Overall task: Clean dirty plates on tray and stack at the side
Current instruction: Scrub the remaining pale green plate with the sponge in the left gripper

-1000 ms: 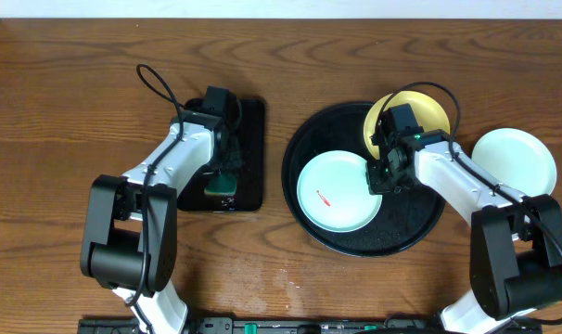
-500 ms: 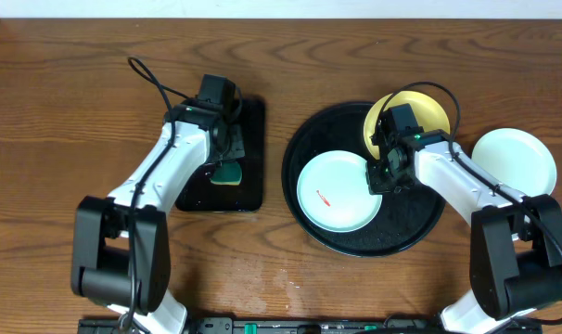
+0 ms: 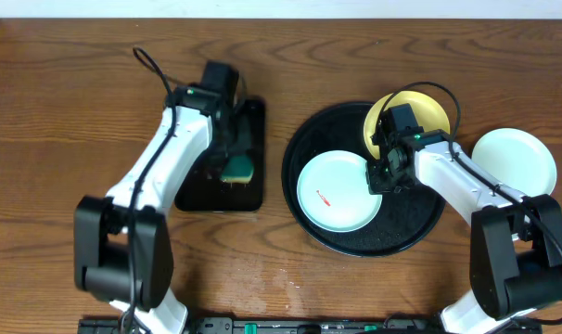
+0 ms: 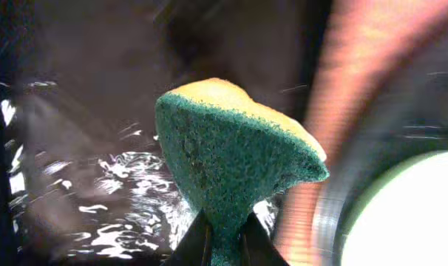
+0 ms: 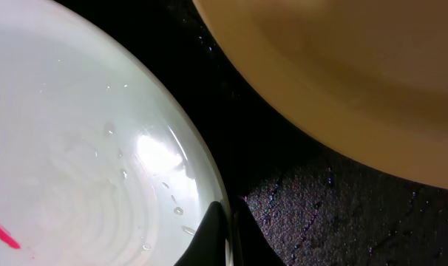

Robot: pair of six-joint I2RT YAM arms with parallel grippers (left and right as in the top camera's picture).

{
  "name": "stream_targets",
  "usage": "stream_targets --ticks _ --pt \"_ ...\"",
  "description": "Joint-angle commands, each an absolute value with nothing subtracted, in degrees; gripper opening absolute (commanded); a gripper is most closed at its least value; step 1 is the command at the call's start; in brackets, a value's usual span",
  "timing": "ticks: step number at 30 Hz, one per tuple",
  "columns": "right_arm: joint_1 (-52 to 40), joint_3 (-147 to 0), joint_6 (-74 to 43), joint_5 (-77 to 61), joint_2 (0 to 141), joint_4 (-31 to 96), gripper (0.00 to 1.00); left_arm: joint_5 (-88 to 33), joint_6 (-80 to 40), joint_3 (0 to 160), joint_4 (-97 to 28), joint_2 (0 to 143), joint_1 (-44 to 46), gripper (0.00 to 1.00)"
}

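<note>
**Sponge lifted from its small tray while the dirty plate is held steady**

The left gripper (image 4: 224,247) has its jaws pinched on the lower edge of a green-and-yellow sponge (image 3: 236,168). Compared with a second ago, the sponge has moved up and to the right over the small rectangular tray (image 3: 253,116), toward the round tray (image 3: 411,234). The left arm has stretched out, and its wrist view is streaked with motion blur. This suggests the sponge is picked up and on its way to scrub.

The right gripper (image 5: 225,235) has not moved. Its jaws are clamped on the right rim of the turquoise plate (image 3: 332,190), which lies inside the round tray and carries a red smear (image 3: 324,199). A yellow plate (image 3: 431,111) rests at the tray's far edge, partly under the right arm. A third plate (image 3: 515,162) sits on the counter (image 3: 68,111) just right of the tray, seemingly already set aside. Wiping of the held plate has not begun.
</note>
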State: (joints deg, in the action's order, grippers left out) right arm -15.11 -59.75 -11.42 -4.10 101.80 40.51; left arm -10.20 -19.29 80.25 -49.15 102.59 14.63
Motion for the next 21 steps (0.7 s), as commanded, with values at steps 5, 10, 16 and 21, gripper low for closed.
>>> stream_targets --ticks 5,10,16,21 --pt "-14.72 -59.37 -19.99 -1.32 102.35 40.45 0.01 -18.81 -27.97 81.58 -48.12 99.0 23.31 0.07" --pt "-14.66 -58.19 -20.51 2.26 102.35 37.69 0.01 -18.41 -32.38 79.29 -42.92 100.2 29.91 0.08" --pt "-14.72 -58.08 -12.29 -6.81 102.35 37.98 0.01 -18.41 -36.01 78.96 -37.04 104.22 36.23 0.08" --pt "-14.72 -58.08 -8.43 -7.97 102.35 39.05 0.01 -18.44 -39.57 78.96 -33.89 109.8 40.23 0.08"
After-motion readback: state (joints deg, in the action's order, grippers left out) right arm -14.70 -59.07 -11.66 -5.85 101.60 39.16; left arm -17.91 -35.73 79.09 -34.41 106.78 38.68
